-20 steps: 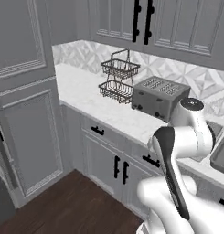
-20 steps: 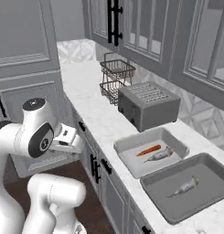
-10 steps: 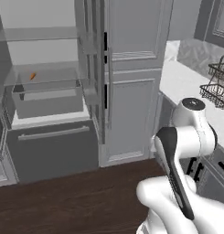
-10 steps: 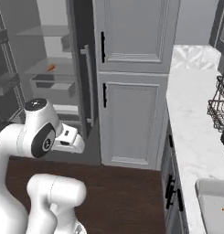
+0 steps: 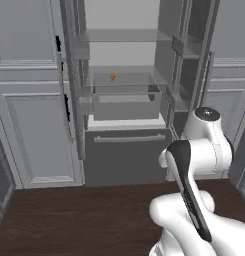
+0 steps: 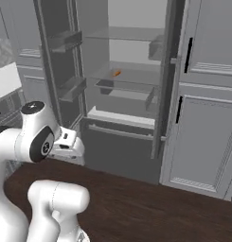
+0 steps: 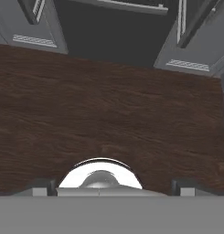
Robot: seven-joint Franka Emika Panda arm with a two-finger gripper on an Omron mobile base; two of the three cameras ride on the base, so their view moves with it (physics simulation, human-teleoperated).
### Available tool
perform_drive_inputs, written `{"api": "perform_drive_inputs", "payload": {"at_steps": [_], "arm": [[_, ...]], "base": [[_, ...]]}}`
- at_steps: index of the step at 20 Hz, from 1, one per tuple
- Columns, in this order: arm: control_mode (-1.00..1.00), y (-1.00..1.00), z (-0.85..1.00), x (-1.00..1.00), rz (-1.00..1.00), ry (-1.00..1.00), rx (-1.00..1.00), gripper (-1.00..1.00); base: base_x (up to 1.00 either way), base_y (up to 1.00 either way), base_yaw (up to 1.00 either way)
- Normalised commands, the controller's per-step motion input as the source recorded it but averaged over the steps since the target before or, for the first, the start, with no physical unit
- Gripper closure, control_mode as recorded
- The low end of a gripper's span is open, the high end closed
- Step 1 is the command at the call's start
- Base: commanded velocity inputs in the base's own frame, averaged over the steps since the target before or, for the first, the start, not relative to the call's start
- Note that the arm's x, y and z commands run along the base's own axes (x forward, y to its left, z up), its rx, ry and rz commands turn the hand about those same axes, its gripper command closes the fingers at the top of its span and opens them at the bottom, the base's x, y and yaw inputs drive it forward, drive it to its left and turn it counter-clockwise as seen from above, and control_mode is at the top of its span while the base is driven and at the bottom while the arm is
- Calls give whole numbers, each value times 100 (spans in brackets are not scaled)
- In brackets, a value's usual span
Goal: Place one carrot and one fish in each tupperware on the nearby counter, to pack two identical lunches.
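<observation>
We face the open fridge [image 5: 124,100] — doors swung wide, a drawer [image 5: 125,102] pushed in under the lower shelf. Below our hand lies dark wood floor [image 7: 109,105]. The gripper [image 7: 111,186] points down at it, fingers spread wide, holding nothing. A small orange carrot [image 5: 112,78] sits on the shelf near the back edge, just above the drawer.
</observation>
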Motion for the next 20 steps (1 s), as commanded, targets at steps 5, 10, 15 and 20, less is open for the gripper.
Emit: {"api": "perform_drive_inputs", "payload": {"at_steps": [5, 10, 15, 20], "arm": [[100, 0, 0, 0, 0, 0, 0, -100], [100, 0, 0, 0, 0, 0, 0, -100], [100, 0, 0, 0, 0, 0, 0, -100], [100, 0, 0, 0, 0, 0, 0, -100]], "base": [[98, 60, -13], [85, -39, -35], [71, -17, -43], [48, 58, -3]]}}
